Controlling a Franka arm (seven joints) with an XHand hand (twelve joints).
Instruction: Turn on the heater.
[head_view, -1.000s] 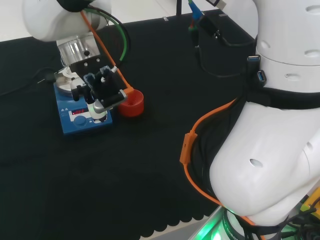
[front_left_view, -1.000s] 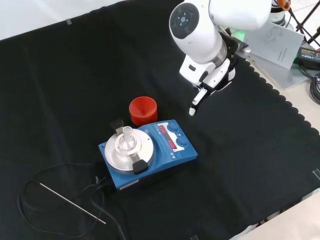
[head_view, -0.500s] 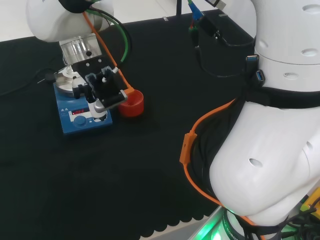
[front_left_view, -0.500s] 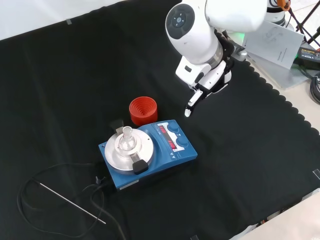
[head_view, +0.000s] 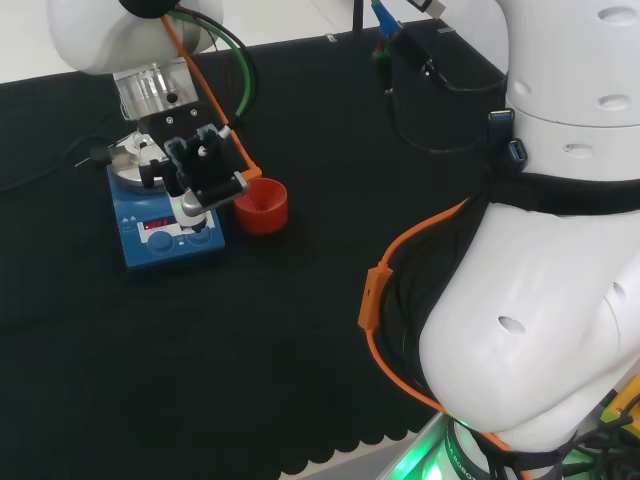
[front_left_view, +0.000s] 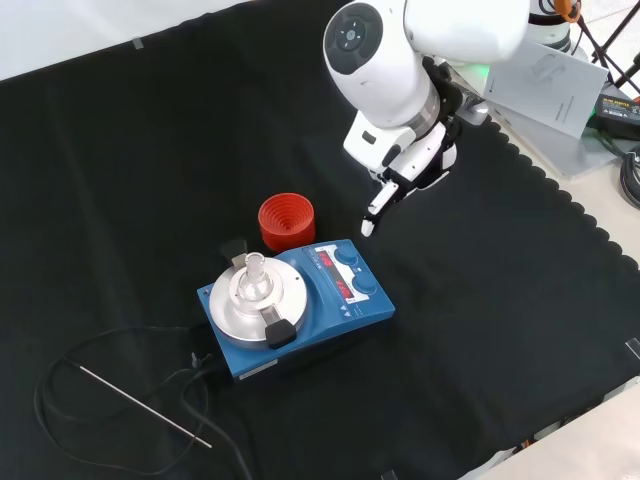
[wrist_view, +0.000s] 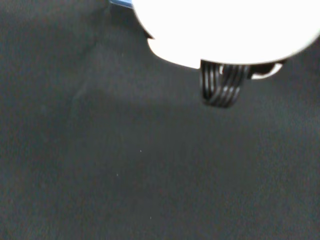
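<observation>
Landmark: the heater (front_left_view: 296, 308) — a blue box with a round silver plate, standing on the black-clothed desk (front_left_view: 120, 150).
Rod: a thin metal rod (front_left_view: 145, 405) lies on the cloth left of the heater in the front view, among loops of black cable (front_left_view: 110, 345).
Plate: a small clear glass piece (front_left_view: 254, 268) stands at the middle of the heater's silver plate.
Controls: two blue knobs (front_left_view: 355, 270) and a red display sit on the heater's right end in the front view, the end nearest the hand.
Stand: a red ribbed ring (front_left_view: 287, 221) sits on the cloth just behind the heater in the front view, touching nothing else.
Hand: the hand (front_left_view: 400, 175) hangs in the air up and to the right of the heater's knobs in the front view, apart from them — one straight white finger (front_left_view: 372, 213) points down toward the cloth beside the heater.
Hand state: one finger extended and the rest drawn back, holding nothing.
Head view: the hand (head_view: 195, 175) overlaps the heater (head_view: 160, 235) from above, with the red ribbed ring (head_view: 262, 205) just to the heater's right.
Wrist view: bare black cloth under a blurred white part of the hand (wrist_view: 225, 30).
</observation>
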